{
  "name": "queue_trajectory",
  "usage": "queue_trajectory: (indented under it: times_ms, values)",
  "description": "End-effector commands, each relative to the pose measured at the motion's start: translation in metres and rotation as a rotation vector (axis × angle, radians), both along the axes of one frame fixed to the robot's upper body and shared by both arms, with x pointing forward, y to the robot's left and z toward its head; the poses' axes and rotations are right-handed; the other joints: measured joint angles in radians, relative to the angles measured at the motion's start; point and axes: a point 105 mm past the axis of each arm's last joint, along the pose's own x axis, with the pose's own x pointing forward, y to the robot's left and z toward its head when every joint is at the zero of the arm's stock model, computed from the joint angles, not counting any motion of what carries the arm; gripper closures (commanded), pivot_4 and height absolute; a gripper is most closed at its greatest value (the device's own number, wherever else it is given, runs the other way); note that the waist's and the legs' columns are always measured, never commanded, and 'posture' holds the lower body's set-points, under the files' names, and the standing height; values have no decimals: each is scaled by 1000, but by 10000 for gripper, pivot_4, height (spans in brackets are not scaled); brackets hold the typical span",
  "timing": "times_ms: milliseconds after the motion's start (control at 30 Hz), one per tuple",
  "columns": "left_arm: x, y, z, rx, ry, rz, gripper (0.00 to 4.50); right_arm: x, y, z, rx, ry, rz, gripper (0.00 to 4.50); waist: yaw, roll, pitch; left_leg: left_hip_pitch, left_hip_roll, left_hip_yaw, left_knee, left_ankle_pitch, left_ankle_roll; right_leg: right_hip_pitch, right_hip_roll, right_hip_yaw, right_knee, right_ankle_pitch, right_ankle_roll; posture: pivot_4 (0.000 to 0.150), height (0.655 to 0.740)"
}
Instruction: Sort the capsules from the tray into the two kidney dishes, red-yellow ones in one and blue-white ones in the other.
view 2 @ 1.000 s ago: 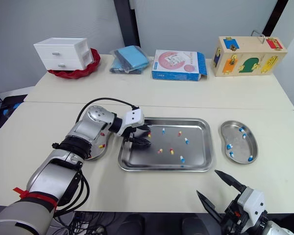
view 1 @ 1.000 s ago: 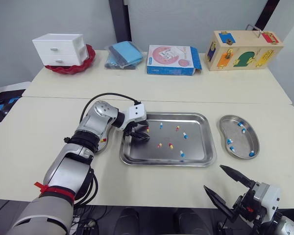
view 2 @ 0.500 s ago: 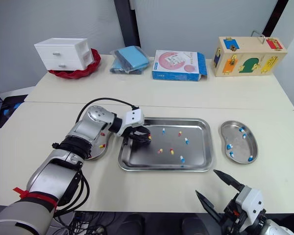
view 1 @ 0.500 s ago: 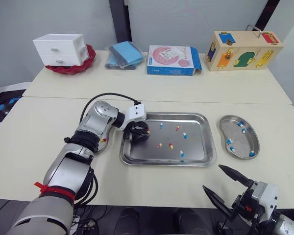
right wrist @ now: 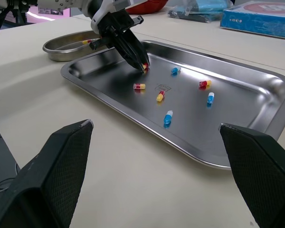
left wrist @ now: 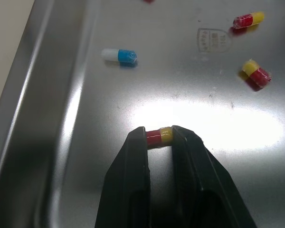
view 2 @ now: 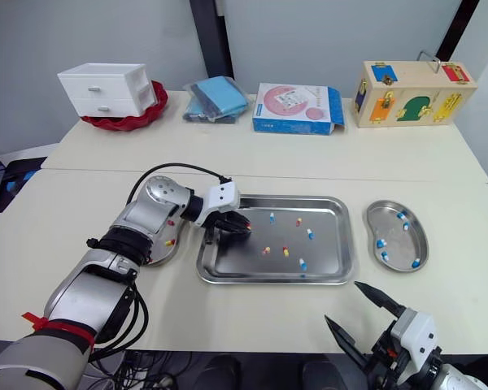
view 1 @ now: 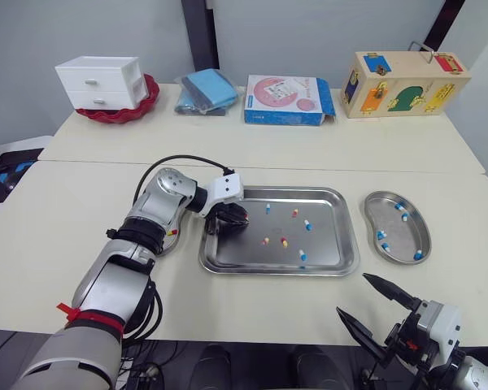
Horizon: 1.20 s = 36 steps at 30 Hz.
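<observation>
My left gripper [left wrist: 159, 133] is shut on a red-yellow capsule [left wrist: 159, 136], low over the left part of the steel tray [view 1: 329, 246]. Loose on the tray floor lie blue-white capsules [view 1: 307, 224] and red-yellow capsules [view 1: 283, 242]. One blue-white capsule [left wrist: 119, 55] is close beyond the fingertips. The left kidney dish [view 2: 158, 253] holds red-yellow capsules and is partly hidden by my left arm. To the tray's right, the other kidney dish [view 1: 400, 240] holds several blue-white capsules [view 1: 381, 235]. At the table's near right edge my right gripper [view 1: 352, 294] stands open, holding nothing.
Along the back of the table stand a white drawer unit [view 1: 99, 81] on a red dish, a blue cloth bundle [view 1: 206, 90], a blue box [view 1: 286, 99] and a wooden latch box [view 1: 403, 83]. A black cable [view 1: 179, 160] loops over my left arm.
The left gripper's fingers, spread over the tray's left part a second ago, have closed on a red-yellow capsule. The right gripper has barely moved.
</observation>
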Motion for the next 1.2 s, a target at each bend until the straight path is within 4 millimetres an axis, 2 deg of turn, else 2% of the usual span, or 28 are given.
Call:
queue_trajectory:
  times_ms: [33,133,333,467,600,767,1000,1200]
  values:
    - [-1,5,-6,32,11,10,40366,-2,6,12,1,-44,30,0,0,0,0,0,0,0,0,0,0,0,0,0,0,0,0,1500,7400]
    - [-2,5,-4,23,10,10,40366,-2,7,12,2,-44,33,0,0,0,0,0,0,0,0,0,0,0,0,0,0,0,0,1500,7400]
    - [-6,13,27,-77,4,51,40366,-6,10,15,-19,-43,83,0,-3,0,0,0,0,0,0,0,0,-1,0,0,0,0,0,1500,7400]
    - [-17,34,50,-122,-4,130,40366,-10,15,14,-57,-43,168,0,-5,0,0,-1,1,0,0,0,0,-1,0,0,0,0,0,1500,7400]
    - [-32,66,61,-113,-11,257,40366,-10,22,19,-67,-55,269,0,-5,1,0,0,1,0,0,0,0,0,0,0,0,0,0,1500,7400]
    - [-48,102,60,-82,-10,417,40366,-9,27,20,-99,-62,399,0,3,0,0,1,1,0,0,0,0,1,0,0,0,0,0,1500,7400]
    - [-63,135,49,-48,-17,561,40366,0,27,20,-96,-57,454,0,4,0,0,0,1,-1,0,0,0,0,0,-1,0,0,0,1500,7400]
    - [-62,140,42,-109,23,623,40366,4,30,18,-80,-68,454,0,3,0,0,0,1,-1,0,0,0,0,0,-1,0,0,0,1500,7400]
